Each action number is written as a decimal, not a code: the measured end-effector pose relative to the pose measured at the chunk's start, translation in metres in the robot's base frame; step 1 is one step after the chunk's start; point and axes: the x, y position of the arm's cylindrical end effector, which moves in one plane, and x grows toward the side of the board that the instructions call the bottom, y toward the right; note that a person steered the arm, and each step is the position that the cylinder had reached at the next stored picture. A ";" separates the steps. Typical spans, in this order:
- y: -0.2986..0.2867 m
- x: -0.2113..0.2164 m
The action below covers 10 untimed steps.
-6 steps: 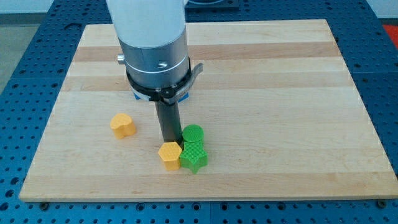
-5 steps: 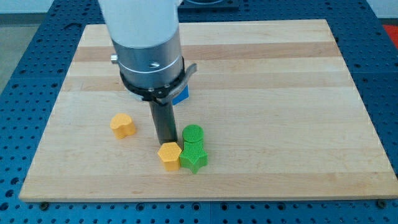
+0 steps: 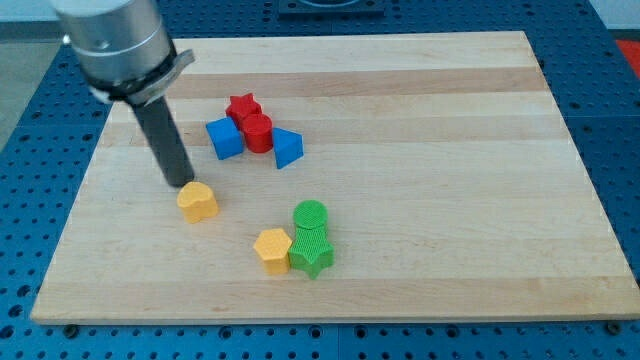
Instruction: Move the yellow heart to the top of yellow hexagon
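My tip (image 3: 182,183) sits just upper-left of the yellow heart (image 3: 198,201).

Open board btwn yellow heart (image 3: 198,201) & yellow hexagon (image 3: 272,249) — green blocks (image 3: 311,240) crowd hexagon's right.

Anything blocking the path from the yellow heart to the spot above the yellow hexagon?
Nothing visible. My tip sits just up-left of the yellow heart; bare board lies between it and the spot above the yellow hexagon. The green cylinder borders that spot's right.
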 end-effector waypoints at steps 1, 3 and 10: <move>-0.008 0.030; 0.020 0.030; 0.090 0.037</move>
